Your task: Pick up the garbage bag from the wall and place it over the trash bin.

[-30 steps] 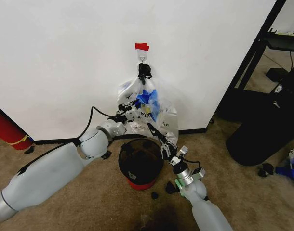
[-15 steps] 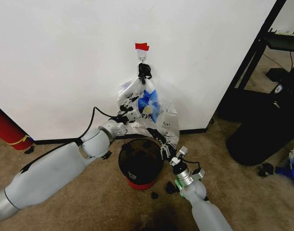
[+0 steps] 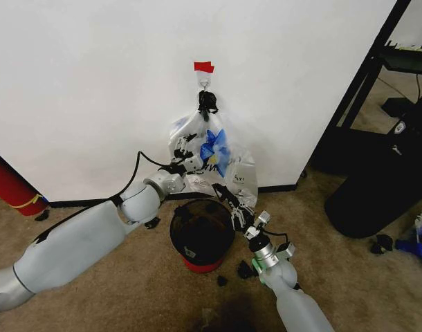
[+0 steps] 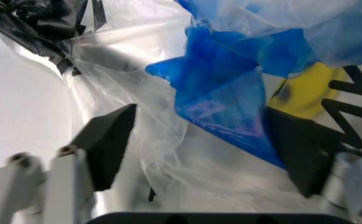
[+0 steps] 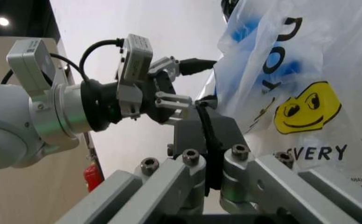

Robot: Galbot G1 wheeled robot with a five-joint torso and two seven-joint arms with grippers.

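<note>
The garbage bag (image 3: 212, 160) hangs from the hook (image 3: 205, 83) on the wall (image 3: 93, 90), above the trash bin (image 3: 201, 232). The left gripper (image 3: 185, 153) straddles its blue patch, fingers apart. The right gripper (image 3: 233, 205), fingers together, sits beside the bag's lower edge.

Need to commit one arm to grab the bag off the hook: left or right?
Left, probably. The left gripper is open against the garbage bag high up, plastic between its fingers. The right gripper is shut, low by the trash bin.
</note>
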